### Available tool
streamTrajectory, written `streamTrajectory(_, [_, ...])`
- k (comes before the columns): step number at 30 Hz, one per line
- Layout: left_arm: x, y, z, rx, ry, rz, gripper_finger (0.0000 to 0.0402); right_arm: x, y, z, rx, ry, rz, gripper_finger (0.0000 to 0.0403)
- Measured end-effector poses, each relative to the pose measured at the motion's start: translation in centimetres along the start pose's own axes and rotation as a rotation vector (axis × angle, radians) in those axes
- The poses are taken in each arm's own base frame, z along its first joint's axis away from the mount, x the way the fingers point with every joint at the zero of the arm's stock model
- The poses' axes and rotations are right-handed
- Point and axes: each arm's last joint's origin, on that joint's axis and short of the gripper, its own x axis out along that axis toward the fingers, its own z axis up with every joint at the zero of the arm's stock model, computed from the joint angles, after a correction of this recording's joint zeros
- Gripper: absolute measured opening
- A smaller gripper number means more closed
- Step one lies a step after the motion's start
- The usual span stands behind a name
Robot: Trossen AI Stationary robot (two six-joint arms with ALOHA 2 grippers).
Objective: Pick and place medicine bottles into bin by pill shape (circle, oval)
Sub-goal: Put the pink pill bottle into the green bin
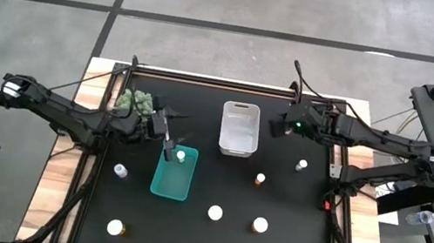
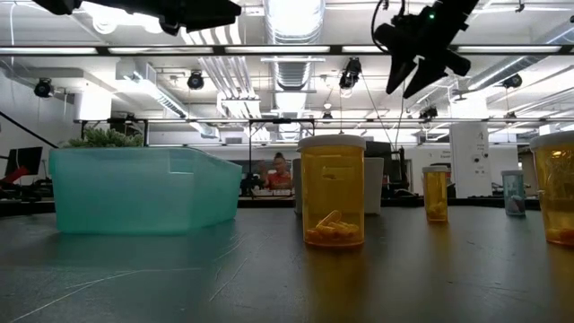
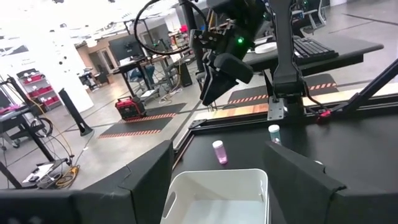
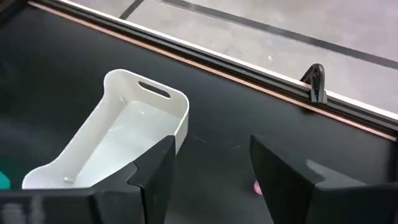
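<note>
- Below my left fingers (image 1: 169, 144), which stand wide and hold nothing, one bottle (image 1: 181, 157) lies in the teal bin (image 1: 160, 184).
- Just beyond my right fingers (image 4: 211, 165), parted and empty, a pink-tinted bottle (image 3: 219, 152) sits on the bench (image 1: 290, 213) beside the white bin (image 1: 236, 147).
- Around both, about seven bottles wait loose on the bench; I judge the sorting barely begun.

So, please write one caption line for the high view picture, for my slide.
Overhead: left gripper above the teal bin, right gripper beside the white bin, medicine bottles scattered on the table.
</note>
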Motion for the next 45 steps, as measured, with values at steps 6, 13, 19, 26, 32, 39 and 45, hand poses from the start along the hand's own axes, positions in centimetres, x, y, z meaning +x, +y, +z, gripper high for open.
streamTrajectory(6, [-0.1, -0.1, -0.4, 0.010, 0.009, -0.003, 0.0233, 1.6, 0.1, 0.9, -0.034, 0.119, -0.092, 0.0192])
streamTrajectory(13, [-0.1, 0.0, -0.5, 0.011, 0.009, -0.003, 0.0233, 4.1, -1.2, 2.2, -0.042, 0.295, -0.098, 0.0228])
streamTrajectory(19, [-0.8, 0.3, -0.7, 0.006, 0.000, 0.001, 0.0233, 5.7, -3.6, 2.6, -0.009, 0.376, -0.097, 0.0270])
streamTrajectory(26, [-2.0, 1.0, -0.7, -0.013, -0.026, 0.024, 0.0233, 6.7, -5.5, 2.1, 0.031, 0.432, -0.110, 0.0297])
streamTrajectory(32, [-2.0, 1.0, -0.8, -0.013, -0.025, 0.023, 0.0233, 7.2, -5.9, 1.2, 0.029, 0.467, -0.120, 0.0297])
streamTrajectory(39, [-1.8, 0.8, -1.0, -0.006, -0.014, 0.020, 0.0233, 7.9, -5.9, 0.4, 0.032, 0.454, -0.117, 0.0290])
streamTrajectory(45, [-1.8, 0.8, -1.0, -0.006, -0.015, 0.020, 0.0233, 8.5, -6.1, -0.4, 0.041, 0.457, -0.121, 0.0295])
